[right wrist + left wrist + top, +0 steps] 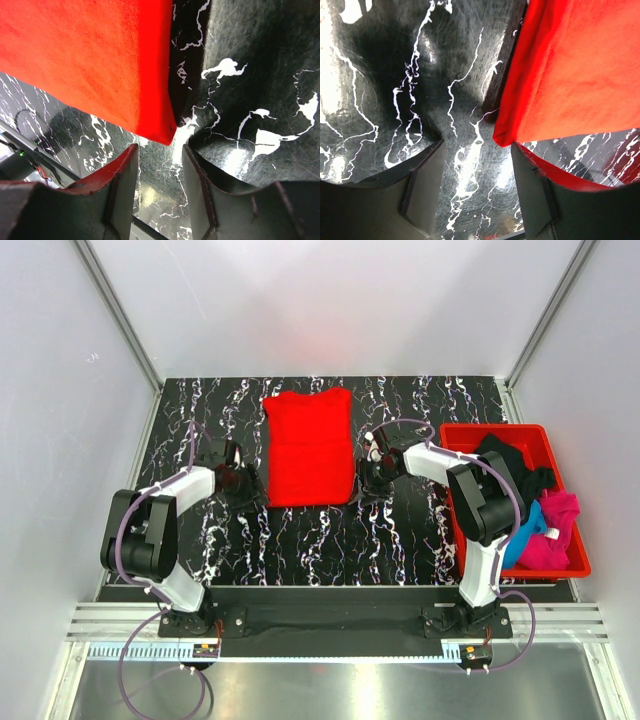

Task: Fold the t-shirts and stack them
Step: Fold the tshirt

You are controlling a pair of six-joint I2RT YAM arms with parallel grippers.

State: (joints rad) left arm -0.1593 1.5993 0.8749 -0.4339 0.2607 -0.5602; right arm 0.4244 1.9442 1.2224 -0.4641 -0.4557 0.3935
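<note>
Two grippers, both with jaws apart and empty: left gripper [476, 147] just beside the red tee [308, 445] at its 8 o'clock corner, right gripper [160, 149] at its 4 o'clock corner. One red tee, a flat folded rectangle, at 12 o'clock on the table [400, 530]. One red bin [500, 428] at 3 o'clock holds three bunched tees: black tee [510, 465], blue tee [525, 535], pink tee [558, 530].

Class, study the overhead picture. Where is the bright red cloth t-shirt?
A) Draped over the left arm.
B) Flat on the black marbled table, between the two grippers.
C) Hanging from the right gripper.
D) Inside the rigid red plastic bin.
B: the bright red cloth t-shirt lies flat on the black marbled table between the left gripper and right gripper, both open, apart from the rigid red plastic bin.
</note>
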